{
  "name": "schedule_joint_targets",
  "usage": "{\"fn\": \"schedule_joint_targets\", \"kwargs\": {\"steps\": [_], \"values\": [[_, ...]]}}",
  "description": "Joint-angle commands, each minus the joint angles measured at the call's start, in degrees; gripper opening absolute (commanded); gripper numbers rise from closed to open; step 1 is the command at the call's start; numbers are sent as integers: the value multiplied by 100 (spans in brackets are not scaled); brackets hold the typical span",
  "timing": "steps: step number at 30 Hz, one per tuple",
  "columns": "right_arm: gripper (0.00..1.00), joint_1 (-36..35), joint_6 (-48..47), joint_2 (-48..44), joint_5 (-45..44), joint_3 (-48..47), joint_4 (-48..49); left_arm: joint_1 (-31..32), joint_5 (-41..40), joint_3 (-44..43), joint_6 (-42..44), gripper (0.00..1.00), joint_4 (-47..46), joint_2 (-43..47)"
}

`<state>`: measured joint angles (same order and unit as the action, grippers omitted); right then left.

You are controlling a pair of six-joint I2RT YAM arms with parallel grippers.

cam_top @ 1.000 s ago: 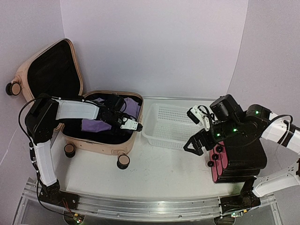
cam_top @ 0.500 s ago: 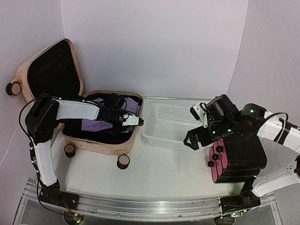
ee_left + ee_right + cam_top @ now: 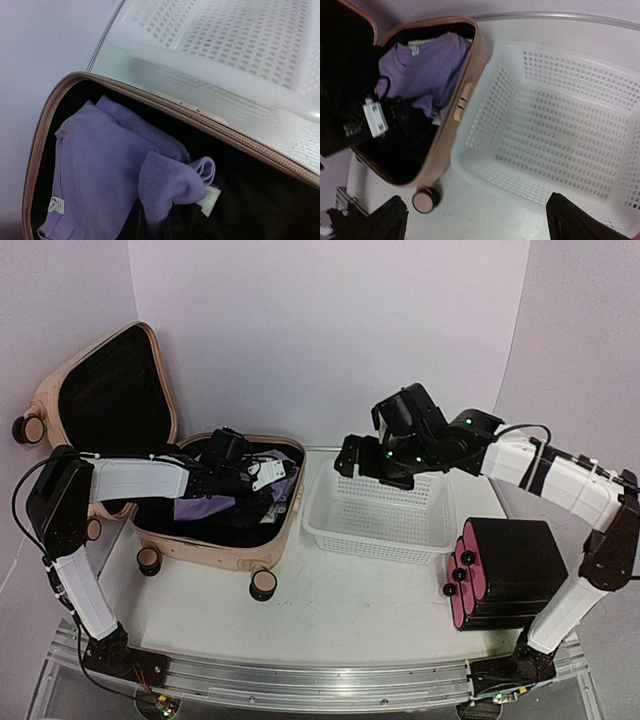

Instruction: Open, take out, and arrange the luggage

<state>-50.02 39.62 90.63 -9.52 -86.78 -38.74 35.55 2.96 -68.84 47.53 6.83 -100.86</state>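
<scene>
Digging into the open suitcase [image 3: 215,540] at the surface's [image 3: 350,610] left for the purple top [image 3: 100,170].
Burying the left pincer [image 3: 258,473] among the clothes, grip impossible to tell; hovering the right pincer [image 3: 477,217], fingers spread wide, over the basket [image 3: 330,525] for receiving them.

I'm working in what looks like a robot lab booth, not a lived-in room. Plain pale lilac panels [image 3: 330,340] close off the back and both sides. A metal rail [image 3: 300,680] runs along the near edge of the white table [image 3: 350,610], with my left arm [image 3: 78,585] and right arm [image 3: 560,605] mounted on it. The suitcase [image 3: 235,550], basket [image 3: 375,530] and black case [image 3: 515,565] sit like staged props.
</scene>
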Motion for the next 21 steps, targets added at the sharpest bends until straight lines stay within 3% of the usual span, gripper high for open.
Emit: {"fn": "schedule_joint_targets", "kwargs": {"steps": [1,8,15,21], "values": [[98,36,1371,646,-170,-838,451,-22,127,135,-1025,0,-660,505],[98,235,2883,1798,659,-1753,970,-31,154,441,-1537,0,-987,822],[98,274,2861,1818,563,-1608,1125,-26,182,642,-1532,0,-990,756],[98,372,3388,1956,901,-1566,1369,-37,68,556,-2367,0,-1002,859]]}}
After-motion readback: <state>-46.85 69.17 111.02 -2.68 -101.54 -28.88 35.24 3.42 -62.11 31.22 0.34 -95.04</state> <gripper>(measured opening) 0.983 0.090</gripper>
